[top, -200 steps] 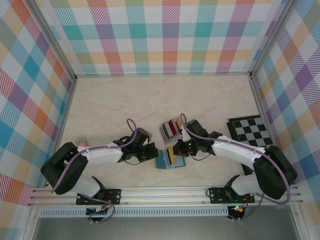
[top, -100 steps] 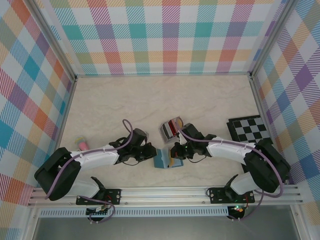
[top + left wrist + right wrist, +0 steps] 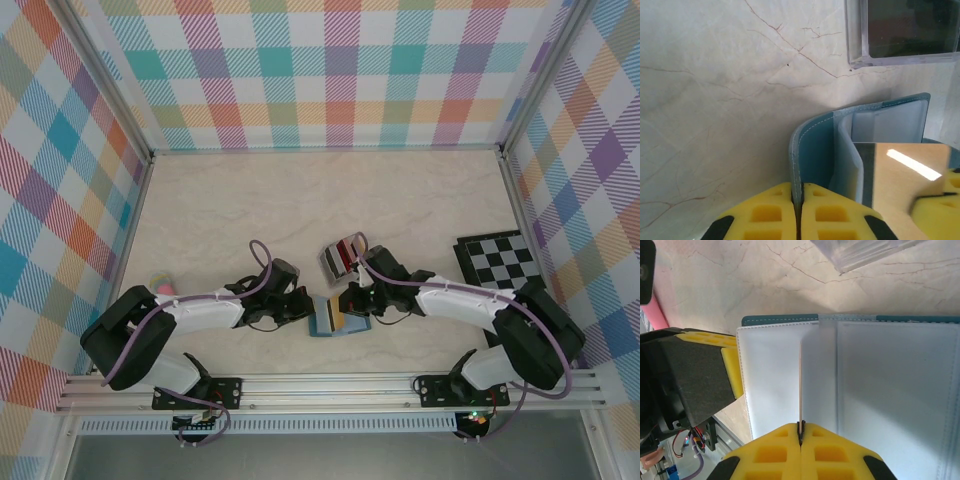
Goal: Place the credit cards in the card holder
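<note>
Around the tools: a clear rack (image 3: pixel 342 256) with red, dark and grey credit cards (image 3: pixel 346 252) standing in it sat just beyond the right tool. A black-and-white chequered board (image 3: pixel 498 262) lay well off to that tool's right. A small pink object (image 3: pixel 160 286) lay well off to the left of the left tool, by that arm's elbow. All of it was on the pale marbled table (image 3: pixel 250 210).

The card holder (image 3: pixel 890 400) lay open between the two tools, teal outside and pale blue pockets inside, on the arm bases' side of the table. The tools faced each other across it at close quarters. From the right wrist, the left tool's black and yellow body crowded the holder's left flap. From the left wrist, a yellow finger (image 3: pixel 945 200) of the right tool sat at the far right, touching the card.

Left tool (image 3: pixel 797 195): fingers pressed together, pinching the holder's teal outer cover, which stood up off the table and curved away from the fingertips.

Right tool (image 3: pixel 801 432): fingers pressed together, pinching a gold credit card (image 3: pixel 900 175). From the right wrist the card was edge-on, sticking straight out from the fingertips over the inner pockets, beside a loose inner flap. Couldn't tell whether its far edge was inside a slot.
</note>
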{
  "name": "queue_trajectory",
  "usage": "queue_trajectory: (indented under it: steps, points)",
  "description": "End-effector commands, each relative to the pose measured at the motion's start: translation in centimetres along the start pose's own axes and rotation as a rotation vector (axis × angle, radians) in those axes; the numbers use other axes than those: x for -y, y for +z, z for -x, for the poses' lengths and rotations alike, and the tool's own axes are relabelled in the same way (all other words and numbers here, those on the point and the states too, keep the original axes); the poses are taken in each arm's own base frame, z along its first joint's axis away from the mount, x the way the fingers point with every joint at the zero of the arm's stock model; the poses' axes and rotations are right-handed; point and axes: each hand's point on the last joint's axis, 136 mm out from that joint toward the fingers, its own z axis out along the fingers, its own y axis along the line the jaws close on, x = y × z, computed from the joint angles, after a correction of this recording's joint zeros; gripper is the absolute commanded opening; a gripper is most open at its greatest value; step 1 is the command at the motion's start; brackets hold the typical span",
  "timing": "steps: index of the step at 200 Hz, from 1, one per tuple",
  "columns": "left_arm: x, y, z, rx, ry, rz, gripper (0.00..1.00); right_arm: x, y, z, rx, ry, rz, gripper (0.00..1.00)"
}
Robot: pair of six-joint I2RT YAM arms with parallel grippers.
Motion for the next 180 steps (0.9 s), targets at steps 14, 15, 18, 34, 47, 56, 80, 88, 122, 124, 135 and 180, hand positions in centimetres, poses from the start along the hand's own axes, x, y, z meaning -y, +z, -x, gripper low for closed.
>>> queue_trajectory:
  steps: [14,15,18,34,47,56,80,88,122,124,135,180]
  points:
    - [-0.7,-0.9,-0.2,0.017,0.002,0.053,0.21,1.9,1.5,-0.9,-0.036,0.03,-0.048,0.01]
    - [-0.6,-1.0,-0.2,0.019,0.003,0.054,0.22,1.9,1.5,-0.9,-0.036,0.032,-0.052,0.01]
    - [-0.8,-1.1,-0.2,0.023,0.003,0.062,0.22,2.2,1.5,-0.9,-0.035,0.035,-0.063,0.01]
    - [-1.3,-2.1,-0.1,0.046,0.007,0.091,0.32,2.6,1.6,-0.9,-0.033,0.037,-0.08,0.01]
    - [-1.4,-2.8,0.0,0.068,0.005,0.095,0.43,2.8,1.8,-1.1,-0.046,0.04,-0.084,0.01]
    - [-1.4,-3.1,0.1,0.08,-0.001,0.087,0.48,2.8,1.9,-1.1,-0.052,0.043,-0.083,0.01]
    - [-0.9,-3.0,0.0,0.079,-0.012,0.046,0.49,2.7,2.0,-1.1,-0.052,0.044,-0.08,0.01]
    - [-0.7,-2.7,-0.1,0.07,-0.01,0.037,0.49,2.6,2.0,-1.0,-0.052,0.042,-0.077,0.01]
    - [-0.4,-1.5,-0.5,0.015,0.013,0.049,0.44,1.8,1.6,-0.7,-0.039,0.027,-0.054,0.01]
    - [-0.4,-1.4,-0.5,0.012,0.015,0.051,0.44,1.8,1.5,-0.7,-0.038,0.026,-0.055,0.01]
    - [-0.4,-1.1,-0.5,0.002,0.022,0.06,0.41,1.6,1.3,-0.4,-0.029,0.019,-0.054,0.01]
    - [-1.4,0.6,-0.9,-0.04,0.04,0.11,0.22,0.7,-0.4,0.4,0.021,0.003,-0.018,0.02]
